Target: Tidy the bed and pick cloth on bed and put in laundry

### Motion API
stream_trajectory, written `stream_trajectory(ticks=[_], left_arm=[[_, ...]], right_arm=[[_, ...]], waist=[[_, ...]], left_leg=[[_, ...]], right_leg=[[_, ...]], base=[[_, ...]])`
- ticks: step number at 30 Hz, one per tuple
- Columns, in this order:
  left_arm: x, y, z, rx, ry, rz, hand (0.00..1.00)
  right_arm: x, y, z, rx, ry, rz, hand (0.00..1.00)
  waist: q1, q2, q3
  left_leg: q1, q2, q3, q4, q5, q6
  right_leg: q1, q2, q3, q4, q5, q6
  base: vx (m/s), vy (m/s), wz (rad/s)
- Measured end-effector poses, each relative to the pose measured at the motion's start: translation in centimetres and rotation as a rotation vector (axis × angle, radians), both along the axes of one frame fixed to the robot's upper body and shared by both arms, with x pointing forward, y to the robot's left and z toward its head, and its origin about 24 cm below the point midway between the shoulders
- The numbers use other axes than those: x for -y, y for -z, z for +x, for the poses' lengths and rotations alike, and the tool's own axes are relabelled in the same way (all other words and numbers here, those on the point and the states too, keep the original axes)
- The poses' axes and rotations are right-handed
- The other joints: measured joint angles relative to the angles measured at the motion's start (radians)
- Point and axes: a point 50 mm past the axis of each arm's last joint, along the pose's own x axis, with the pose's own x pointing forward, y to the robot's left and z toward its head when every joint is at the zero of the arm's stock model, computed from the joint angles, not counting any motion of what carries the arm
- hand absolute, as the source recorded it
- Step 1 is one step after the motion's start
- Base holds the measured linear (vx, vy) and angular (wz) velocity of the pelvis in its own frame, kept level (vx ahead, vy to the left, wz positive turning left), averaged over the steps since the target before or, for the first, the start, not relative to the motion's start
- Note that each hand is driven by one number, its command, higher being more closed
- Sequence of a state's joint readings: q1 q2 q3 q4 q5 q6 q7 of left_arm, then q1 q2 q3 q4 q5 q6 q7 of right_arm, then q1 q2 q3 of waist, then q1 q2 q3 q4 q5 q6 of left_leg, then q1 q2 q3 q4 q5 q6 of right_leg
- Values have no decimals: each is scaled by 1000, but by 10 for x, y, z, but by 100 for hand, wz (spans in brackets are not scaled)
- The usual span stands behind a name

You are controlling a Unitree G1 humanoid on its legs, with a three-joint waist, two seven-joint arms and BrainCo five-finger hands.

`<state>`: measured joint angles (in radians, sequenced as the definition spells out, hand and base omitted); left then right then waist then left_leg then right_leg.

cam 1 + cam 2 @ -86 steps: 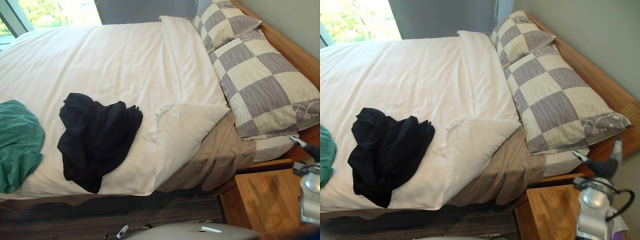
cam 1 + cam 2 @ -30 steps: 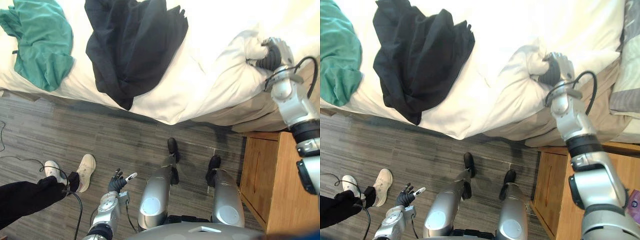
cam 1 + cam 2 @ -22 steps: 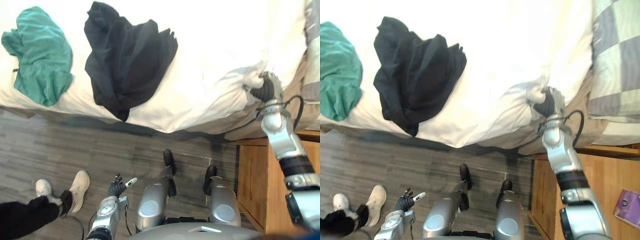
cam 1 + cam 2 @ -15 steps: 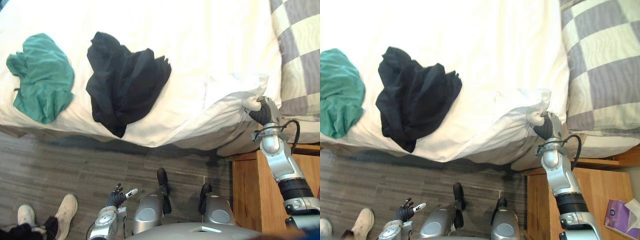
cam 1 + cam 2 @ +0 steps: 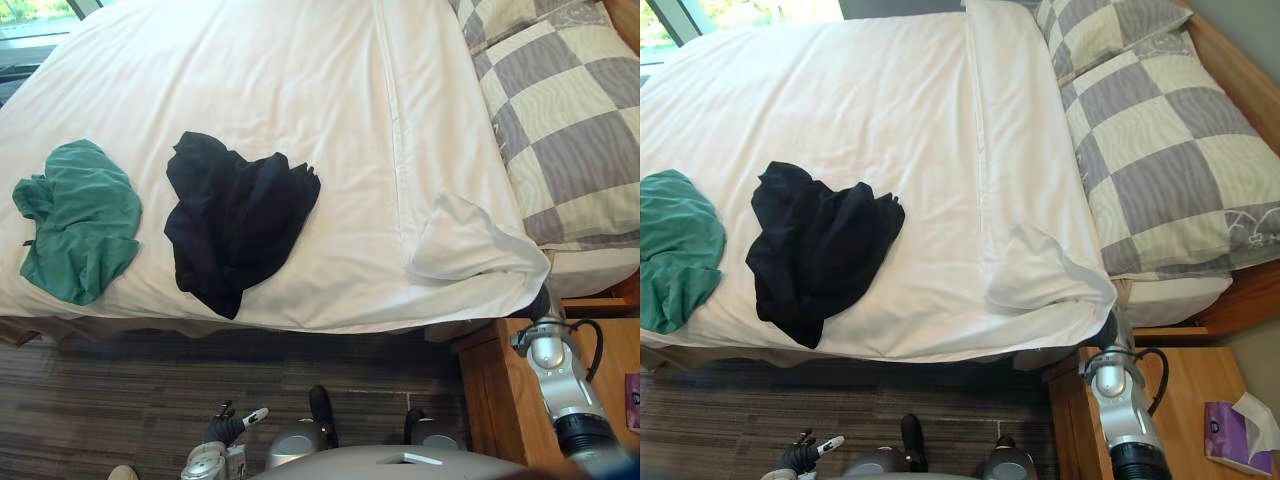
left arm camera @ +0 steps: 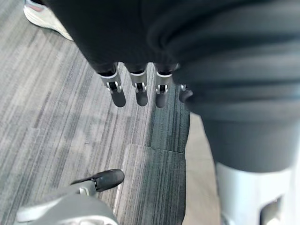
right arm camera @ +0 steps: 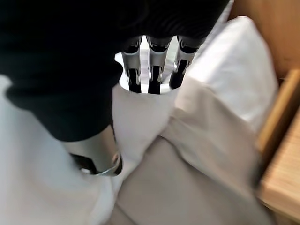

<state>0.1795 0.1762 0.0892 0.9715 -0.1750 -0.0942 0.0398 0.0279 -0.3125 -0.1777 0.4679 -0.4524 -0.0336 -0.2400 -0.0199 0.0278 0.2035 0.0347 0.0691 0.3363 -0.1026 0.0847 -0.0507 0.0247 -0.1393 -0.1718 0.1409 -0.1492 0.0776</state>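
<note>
Duvet corner [image 5: 1040,270] now down, toward nightstand [image 5: 1188,388]

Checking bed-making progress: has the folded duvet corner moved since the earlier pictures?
Yes. The duvet corner has been pulled down toward the nightstand, below the checked pillow.

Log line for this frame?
right hand: at white duvet corner | left hand: low, open | black cloth, green cloth: on bed, untouched
</note>
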Motion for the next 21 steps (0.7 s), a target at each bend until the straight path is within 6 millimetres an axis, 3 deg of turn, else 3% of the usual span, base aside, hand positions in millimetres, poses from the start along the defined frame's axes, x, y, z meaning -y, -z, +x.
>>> stream_trajectory(ticks=[3, 10, 13, 17, 18, 21], left_arm=[[8, 4, -9, -23, -13, -23, 0], [14, 8, -19, -45, -66, -50, 0], [12, 7, -19, -39, -89, -53, 0], [11, 7, -22, -41, -104, -59, 0], [11, 7, -23, -43, -105, -59, 0], [10, 8, -27, -52, -108, -58, 0]], right_arm=[[8, 24, -30, -102, 114, 60, 0], [19, 44, -77, -172, 283, 142, 0], [19, 46, -85, -169, 326, 171, 0], [30, 31, -85, -94, 374, 153, 0], [32, 27, -83, -71, 380, 152, 100], [38, 8, -70, 49, 398, 165, 100]], waist=[[-16, 5, -3], [-28, 15, -38], [-27, 13, -48], [-26, 9, -50], [-26, 9, -50], [-25, 6, -52]], left_leg=[[3, 3, 15, -1, -2, 1], [21, 14, 64, -1, -19, 2], [21, 21, 65, -1, -20, 0], [25, 22, 64, -1, -24, -4], [28, 22, 64, -1, -25, -4], [32, 22, 63, -1, -29, -5]], right_leg=[[-3, 4, 16, -4, 4, -2], [-1, 15, 49, -14, 9, -5], [2, 21, 48, -19, 12, -8], [11, 23, 48, -20, 12, -9], [14, 23, 48, -21, 12, -9], [18, 23, 48, -30, 11, -9]], base=[[-10, 15, -14], [37, 9, -21], [43, -17, -3], [48, -5, 2], [47, 1, -1], [26, 2, -1]])
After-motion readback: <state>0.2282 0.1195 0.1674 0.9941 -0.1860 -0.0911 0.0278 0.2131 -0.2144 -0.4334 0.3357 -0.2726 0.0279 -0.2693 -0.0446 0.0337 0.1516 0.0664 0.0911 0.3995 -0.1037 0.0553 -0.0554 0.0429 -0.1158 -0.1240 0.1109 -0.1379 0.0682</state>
